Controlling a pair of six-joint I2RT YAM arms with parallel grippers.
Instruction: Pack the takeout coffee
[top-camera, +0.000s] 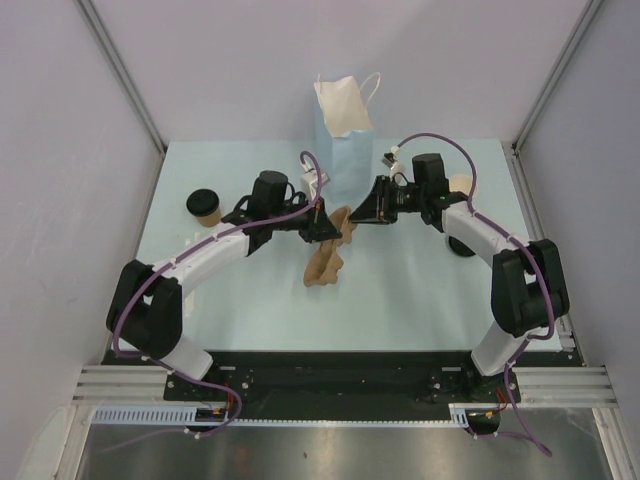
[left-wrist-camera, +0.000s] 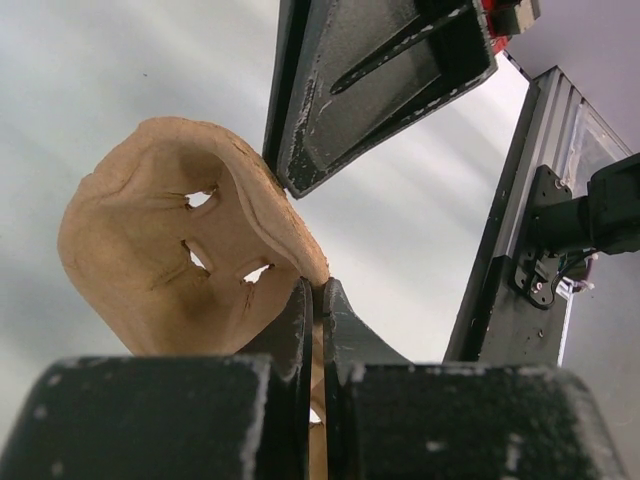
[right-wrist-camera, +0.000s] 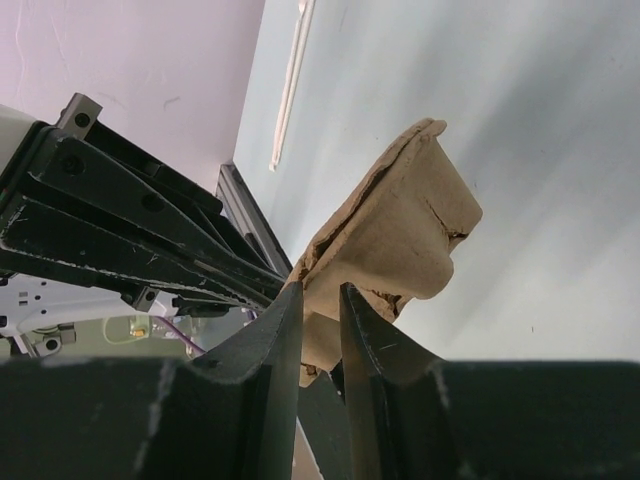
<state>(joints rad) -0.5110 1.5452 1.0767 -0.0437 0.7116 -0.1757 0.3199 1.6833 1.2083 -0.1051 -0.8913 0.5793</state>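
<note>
1. The left gripper (left-wrist-camera: 318, 292) has its jaws pressed together on a thin edge of the pulp carrier (left-wrist-camera: 150, 240), which shows as a sliver between them at the lower middle of the left wrist view.
2. The right gripper (right-wrist-camera: 320, 300) has its jaws narrowly apart, one on each side of the same rim of the carrier a little further along, with tan pulp filling the gap between them. It is not yet pinching that rim.
3. The two grippers meet nose to nose just above the centre of the overhead view. The carrier hangs between them and trails down toward the middle of the frame, tilted on edge rather than lying flat.
4. The light-blue paper bag (top-camera: 340, 150) stands upright directly above the grippers in the overhead frame. Its mouth is open and its white handles are up.
5. The takeout coffee cup (top-camera: 210, 215), with its black lid (top-camera: 202, 201) on, stands on the table (top-camera: 400, 290) at the left of the overhead frame. It is beside the left arm and well apart from the bag, and neither gripper is touching it.
6. A tan shape sits behind the right arm at the right of the frame, too hidden to identify.
</note>
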